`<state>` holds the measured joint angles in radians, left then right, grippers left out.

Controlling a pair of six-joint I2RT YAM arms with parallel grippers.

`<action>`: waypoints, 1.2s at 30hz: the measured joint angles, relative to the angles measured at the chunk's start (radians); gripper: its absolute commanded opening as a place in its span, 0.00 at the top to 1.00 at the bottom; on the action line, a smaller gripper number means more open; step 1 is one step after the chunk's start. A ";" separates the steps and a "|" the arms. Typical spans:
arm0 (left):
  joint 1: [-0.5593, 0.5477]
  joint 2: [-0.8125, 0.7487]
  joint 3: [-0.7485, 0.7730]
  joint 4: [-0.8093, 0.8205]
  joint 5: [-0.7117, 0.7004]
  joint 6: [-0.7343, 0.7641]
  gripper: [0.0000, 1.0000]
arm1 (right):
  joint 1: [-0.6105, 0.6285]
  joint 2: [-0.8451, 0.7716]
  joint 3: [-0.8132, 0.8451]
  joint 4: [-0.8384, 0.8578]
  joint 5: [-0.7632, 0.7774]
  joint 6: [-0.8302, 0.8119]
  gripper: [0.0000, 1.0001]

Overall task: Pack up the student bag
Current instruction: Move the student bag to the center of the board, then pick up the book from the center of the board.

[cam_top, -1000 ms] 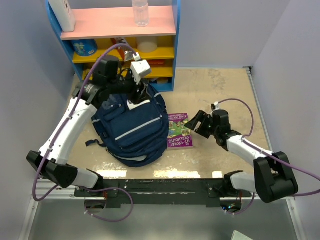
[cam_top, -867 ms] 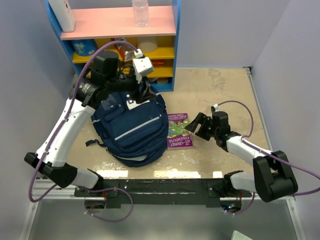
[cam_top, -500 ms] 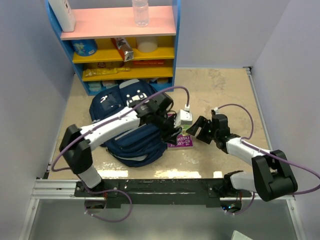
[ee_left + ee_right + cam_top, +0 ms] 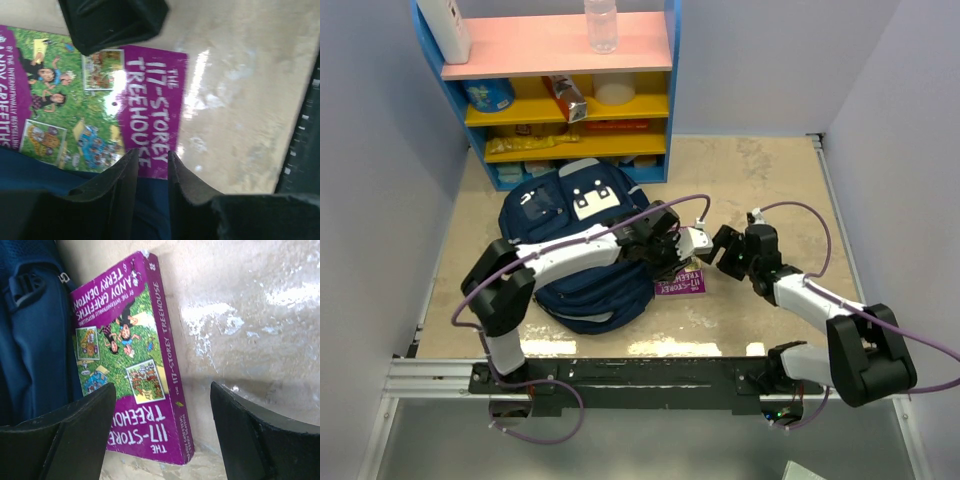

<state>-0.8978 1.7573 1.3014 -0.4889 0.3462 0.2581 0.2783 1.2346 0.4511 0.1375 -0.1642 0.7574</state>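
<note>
- Top external: student bag (image 4: pixel 555 205) lies flat on table (image 4: pixel 770 180), left of centre, nr shelf (image 4: pixel 560 90) at far edge.
- Book (image 4: pixel 688 285) touches bag's right side.
- Left gripper (image 4: pixel 150 152): jaws nrly closed at book edge; can't tell if gripping.
- Right gripper (image 4: pixel 161 390): jaws wide, empty, over book.

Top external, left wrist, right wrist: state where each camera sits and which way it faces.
Top external: above and behind the arm bases, looking down on the navy striped fabric backpack and purple paperback book; both arms show.
Left wrist: on the left arm, facing down at the book; left fingers show.
Right wrist: low on the right arm, facing book and backpack; right fingers show.
Shared: all three see the book.
</note>
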 measured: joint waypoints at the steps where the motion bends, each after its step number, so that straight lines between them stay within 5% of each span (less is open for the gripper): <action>1: 0.000 0.032 0.021 0.005 -0.030 0.001 0.68 | 0.000 0.006 0.006 0.004 0.001 -0.001 0.21; 12: 0.034 0.200 0.093 0.035 -0.153 0.022 0.71 | 0.000 0.018 0.012 0.011 0.015 -0.015 0.21; 22: 0.199 0.162 0.047 0.052 -0.147 0.059 0.73 | 0.000 0.082 0.022 0.046 0.012 -0.017 0.22; 36: 0.183 0.145 0.008 0.035 -0.157 0.092 0.76 | 0.000 0.122 0.021 0.096 -0.021 -0.011 0.11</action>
<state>-0.7143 1.9026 1.3090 -0.4538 0.1894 0.3496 0.2783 1.3567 0.4717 0.2337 -0.1856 0.7467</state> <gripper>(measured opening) 0.252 0.879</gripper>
